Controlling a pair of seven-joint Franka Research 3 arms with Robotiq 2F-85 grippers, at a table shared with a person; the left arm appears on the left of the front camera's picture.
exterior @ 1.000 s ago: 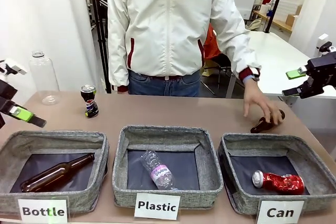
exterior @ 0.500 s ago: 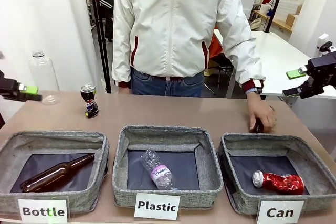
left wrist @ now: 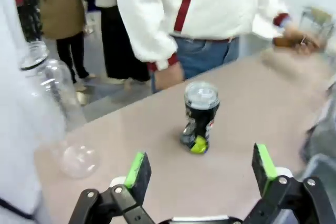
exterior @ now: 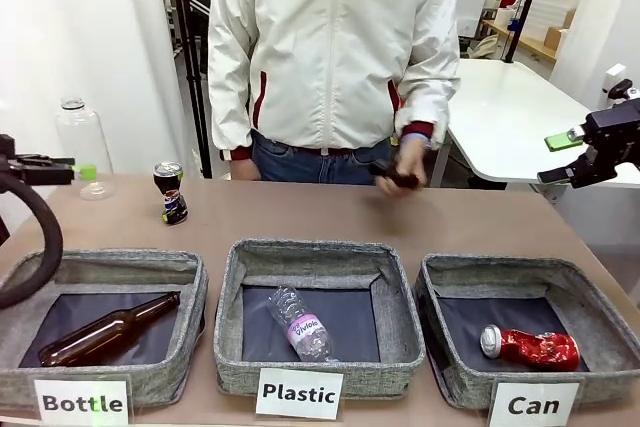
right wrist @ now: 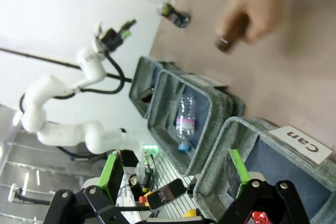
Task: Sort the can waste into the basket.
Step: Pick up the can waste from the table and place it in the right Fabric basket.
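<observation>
A dented black can (exterior: 172, 192) stands upright on the table at the back left, behind the "Bottle" basket. My left gripper (exterior: 75, 169) hangs open to its left, level with it. In the left wrist view the black can (left wrist: 198, 116) stands ahead of the open left gripper (left wrist: 202, 163), apart from the fingers. A crushed red can (exterior: 530, 347) lies in the grey "Can" basket (exterior: 520, 267) at the front right. My right gripper (exterior: 558, 157) is open and holds nothing, high at the right, past the table's edge.
The "Bottle" basket (exterior: 100, 265) holds a brown bottle (exterior: 108, 329). The "Plastic" basket (exterior: 315, 252) holds a clear bottle (exterior: 300, 323). A clear plastic jar (exterior: 82, 147) stands at the back left. The person's hand (exterior: 400, 175) holds a brown bottle above the table's far middle.
The person picked the brown bottle up from beside the "Can" basket and carried it left to the middle. My left gripper moved and levelled beside the black can.
</observation>
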